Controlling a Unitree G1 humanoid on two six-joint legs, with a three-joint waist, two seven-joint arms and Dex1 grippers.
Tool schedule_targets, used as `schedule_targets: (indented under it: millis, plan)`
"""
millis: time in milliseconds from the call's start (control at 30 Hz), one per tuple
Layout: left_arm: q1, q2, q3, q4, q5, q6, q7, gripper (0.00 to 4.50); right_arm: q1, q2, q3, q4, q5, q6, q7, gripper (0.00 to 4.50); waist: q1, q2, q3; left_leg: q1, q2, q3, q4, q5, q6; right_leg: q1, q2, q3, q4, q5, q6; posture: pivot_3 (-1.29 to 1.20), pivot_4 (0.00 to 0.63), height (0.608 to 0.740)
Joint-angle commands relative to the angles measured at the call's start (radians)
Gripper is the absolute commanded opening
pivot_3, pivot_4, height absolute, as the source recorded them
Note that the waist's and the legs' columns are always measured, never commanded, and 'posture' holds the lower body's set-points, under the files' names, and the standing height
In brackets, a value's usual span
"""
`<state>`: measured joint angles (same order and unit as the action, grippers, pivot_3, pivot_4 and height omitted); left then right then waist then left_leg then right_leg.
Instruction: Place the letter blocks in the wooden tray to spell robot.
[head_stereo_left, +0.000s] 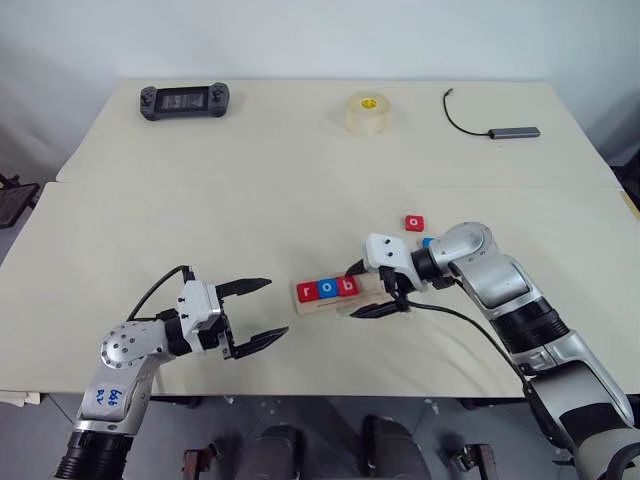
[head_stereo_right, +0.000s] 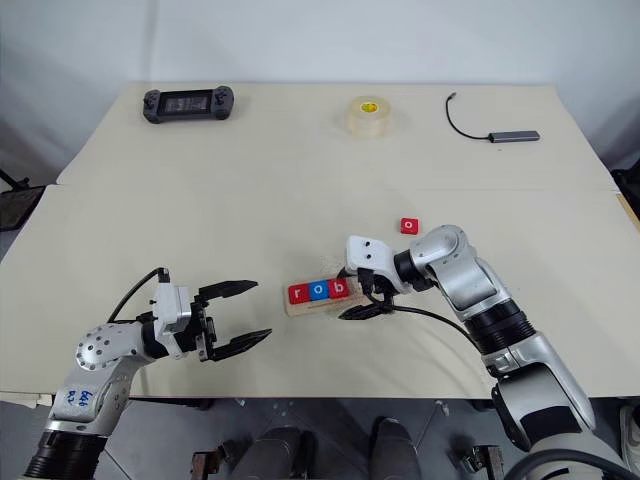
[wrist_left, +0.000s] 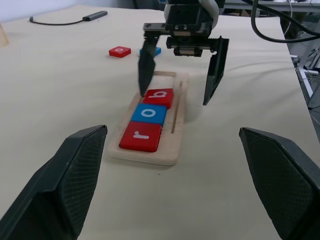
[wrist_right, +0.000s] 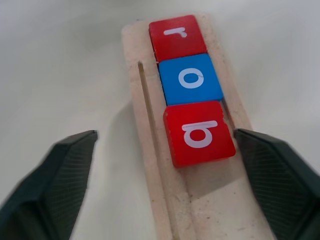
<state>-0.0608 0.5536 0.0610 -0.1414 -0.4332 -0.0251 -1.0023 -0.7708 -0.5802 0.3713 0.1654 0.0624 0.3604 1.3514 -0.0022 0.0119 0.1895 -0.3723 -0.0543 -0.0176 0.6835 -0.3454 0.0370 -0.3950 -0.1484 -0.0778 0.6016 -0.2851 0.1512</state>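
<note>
Right gripper (head_stereo_left: 378, 293) spread over wooden tray (head_stereo_left: 366, 290), r-o-b tiles (head_stereo_left: 326, 289) seated

cream table (head_stereo_left: 200, 200) with wooden tray (head_stereo_left: 362, 300)

the two eye views look from high above, forward and down over the whole table (head_stereo_left: 300, 190), with the wooden tray (head_stereo_left: 335, 300) near the frame's lower middle. the left wrist view sits low and close, facing along the tray (wrist_left: 150, 150) toward the right gripper (wrist_left: 180, 82) in the upper middle. the right wrist view looks steeply down, very near the tray (wrist_right: 150, 150). all four share the tray; its far end is perhaps hidden in the eye views.
</note>
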Motion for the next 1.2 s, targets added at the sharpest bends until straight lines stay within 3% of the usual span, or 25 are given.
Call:
schedule_targets:
  millis: [33,267,300,433,700,767,1200]
  plan:
    - [0.006,0.006,0.012,-0.026,-0.011,-0.001,-0.001,4.50,0.013,-0.050,-0.080,-0.072,0.058,0.017,0.013,4.45,0.001,0.000,0.000,0.000,0.000,0.000,0.000,0.000,0.000,0.000,0.000,0.000,0.000,0.000,0.000,0.00,0.150,0.740]
    - [-0.016,0.004,0.005,-0.002,-0.008,-0.003,-0.014,4.50,0.088,-0.101,-0.154,-0.096,0.095,-0.001,-0.017,4.45,0.001,0.000,0.000,0.000,0.000,0.000,0.000,0.000,0.000,0.000,0.000,0.000,0.000,0.000,0.000,0.00,0.150,0.740]
    - [-0.022,0.003,0.003,0.003,-0.008,-0.003,-0.017,4.50,0.099,-0.099,-0.162,-0.105,0.109,0.028,-0.021,4.28,0.000,0.000,0.000,0.000,0.000,0.000,0.000,0.000,0.000,0.000,0.000,0.000,0.000,0.000,0.000,0.00,0.150,0.740]
    - [-0.043,0.001,-0.004,0.016,-0.006,0.001,-0.025,4.50,0.120,-0.070,-0.153,-0.112,0.105,0.043,-0.070,3.28,-0.001,0.000,0.000,0.000,0.001,0.001,0.000,0.000,0.000,0.000,0.000,0.000,0.000,0.000,0.000,0.00,0.150,0.740]
    - [-0.046,0.004,0.000,0.019,-0.004,0.000,-0.029,4.50,0.130,-0.039,-0.102,-0.134,0.102,0.089,-0.100,0.50,0.002,0.000,0.000,0.000,0.000,0.000,0.000,0.000,0.000,0.000,0.000,0.000,0.000,0.000,0.000,0.00,0.150,0.740]
    - [-0.043,0.004,0.002,0.015,-0.004,0.001,-0.026,4.50,0.127,-0.031,-0.091,-0.126,0.095,0.092,-0.109,0.04,0.002,0.000,0.000,0.000,0.000,0.000,0.000,0.000,0.000,0.000,0.000,0.000,0.000,0.000,0.000,0.00,0.150,0.740]
    - [-0.031,0.002,0.004,0.006,-0.002,-0.002,-0.011,4.50,0.104,0.003,-0.073,-0.114,0.095,0.120,-0.159,0.04,0.000,0.000,0.000,0.000,0.000,0.000,0.000,0.000,0.000,0.000,0.000,0.000,0.000,0.000,0.000,0.00,0.150,0.740]
